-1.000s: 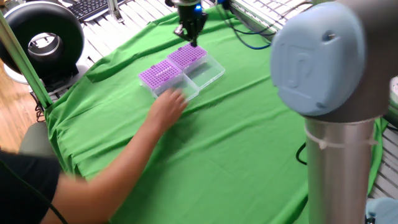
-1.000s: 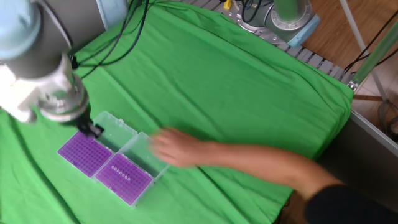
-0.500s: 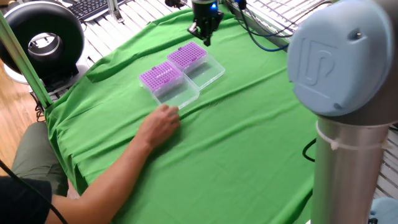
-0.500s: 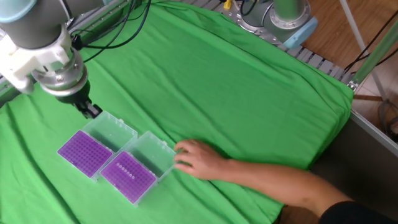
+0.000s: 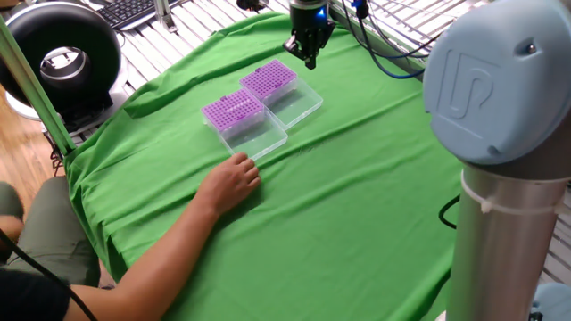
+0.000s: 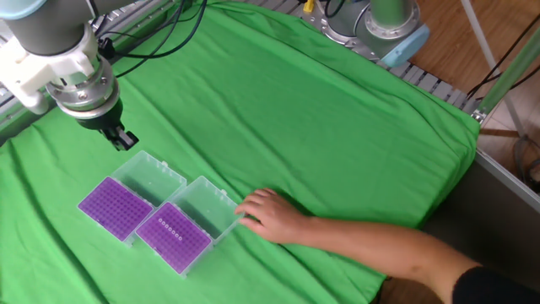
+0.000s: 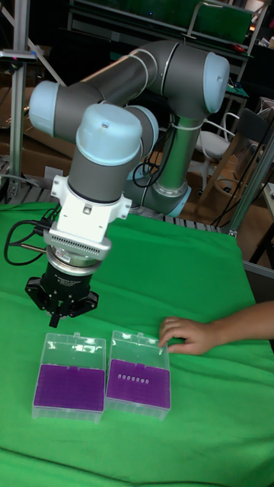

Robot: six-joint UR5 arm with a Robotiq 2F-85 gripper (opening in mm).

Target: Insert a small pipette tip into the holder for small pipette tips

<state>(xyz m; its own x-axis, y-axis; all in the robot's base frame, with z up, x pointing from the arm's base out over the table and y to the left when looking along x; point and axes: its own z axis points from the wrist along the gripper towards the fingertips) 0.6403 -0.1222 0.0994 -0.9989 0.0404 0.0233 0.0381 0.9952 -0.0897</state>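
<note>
1. My gripper (image 6: 125,139) has moved sideways away from the two boxes over the last second. In the other fixed view it now hangs above bare green cloth (image 6: 321,110), off the open lid at about 11 o'clock from the boxes, touching nothing.

2. The jaws are closed: the fingertips read as one small dark cluster in every view. I see no pipette tip between them, though a tip would be too small to make out here.

3. The left rack (image 7: 68,386) is a full purple field. The right rack (image 7: 138,383) shows a short row of pale dots near its top edge, which I take to be seated tips or open holes; I cannot say which. That box is my best guess for the small tip holder.

4. The person's hand (image 6: 272,214) has drawn back and now rests on the cloth with relaxed, loosely curled fingers grasping nothing, just beside the clear lid of the right rack, at about 3 o'clock from it.

5. My reading: either a tip went in and I am retreating, or the attempt came up empty. I would verify before moving on.
</note>
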